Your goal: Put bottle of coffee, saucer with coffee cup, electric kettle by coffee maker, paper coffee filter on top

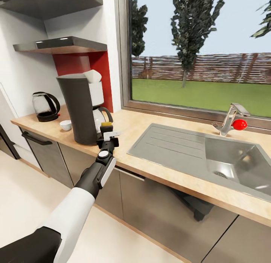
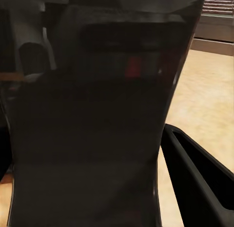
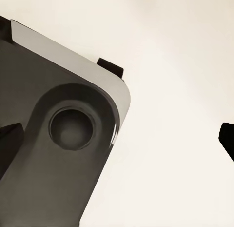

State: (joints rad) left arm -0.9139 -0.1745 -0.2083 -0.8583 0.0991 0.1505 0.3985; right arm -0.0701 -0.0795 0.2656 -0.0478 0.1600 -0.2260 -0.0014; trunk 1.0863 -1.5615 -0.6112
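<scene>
Along the wall under the window, a long pale wood table with a steel sink let into it. Toward the left end, the tall dark coffee maker, upright, with a white paper coffee filter lying on top. Further left, well apart from it, the electric kettle on its base.

Just beside the coffee maker, on its sink side, the bottle of coffee: dark, yellow-capped, standing on the table. Reaching in from below, the left gripper, fingers closed on either side of the bottle; in the left wrist view, the finger tips meet the sides of the dark glossy wall, so pinching rather than apart. Of the right gripper, impossible to tell whether spread or pressed together.

Probably rigid and smooth, hence slippery; moderately heavy if full, and tall enough to tip. Best taken around the middle of the body, squarely, below the cap.

Smallest, between kettle and coffee maker, the white coffee cup, seemingly straight on the table. Thin-walled and fragile by the look; better pinched at the rim.
</scene>
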